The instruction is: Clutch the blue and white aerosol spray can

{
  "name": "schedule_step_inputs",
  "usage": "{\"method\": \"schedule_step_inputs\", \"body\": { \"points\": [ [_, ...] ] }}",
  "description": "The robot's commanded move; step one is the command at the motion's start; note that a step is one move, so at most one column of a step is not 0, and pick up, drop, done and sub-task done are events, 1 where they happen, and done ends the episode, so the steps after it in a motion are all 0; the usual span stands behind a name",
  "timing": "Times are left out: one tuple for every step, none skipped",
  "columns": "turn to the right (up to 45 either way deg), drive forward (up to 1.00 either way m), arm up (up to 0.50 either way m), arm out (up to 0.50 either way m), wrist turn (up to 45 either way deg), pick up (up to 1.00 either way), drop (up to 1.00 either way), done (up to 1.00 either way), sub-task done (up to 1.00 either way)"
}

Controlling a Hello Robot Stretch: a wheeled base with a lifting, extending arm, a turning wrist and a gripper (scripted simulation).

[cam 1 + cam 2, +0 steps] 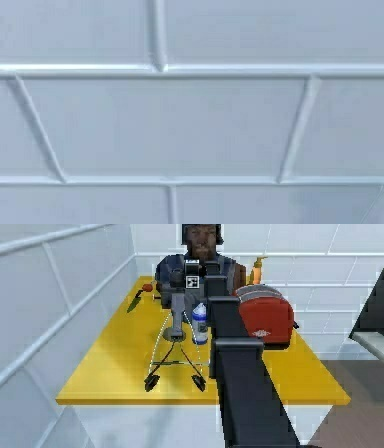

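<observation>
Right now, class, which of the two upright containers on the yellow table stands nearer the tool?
The blue and white can, close to the tool; the orange bottle stands far back, behind the red toaster.

arm: dark grey-black square bar, built from stepped box sections, each narrower than the one before, flat matte faces. Two small white squares with black marks at its far end. gripper: dark blocky body, two thin fingers tipped with small dark pads.
</observation>
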Motion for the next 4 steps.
{"method": "schedule_step_inputs", "body": {
  "points": [
    [0.0, 0.00, 0.00, 0.00, 45.0, 0.00, 0.00, 0.00, 0.00],
    [0.0, 0.00, 0.00, 0.00, 45.0, 0.00, 0.00, 0.00, 0.00],
    [0.0, 0.00, 0.00, 0.00, 45.0, 0.00, 0.00, 0.00, 0.00],
    [0.0, 0.00, 0.00, 0.00, 45.0, 0.00, 0.00, 0.00, 0.00]
  ]
}}
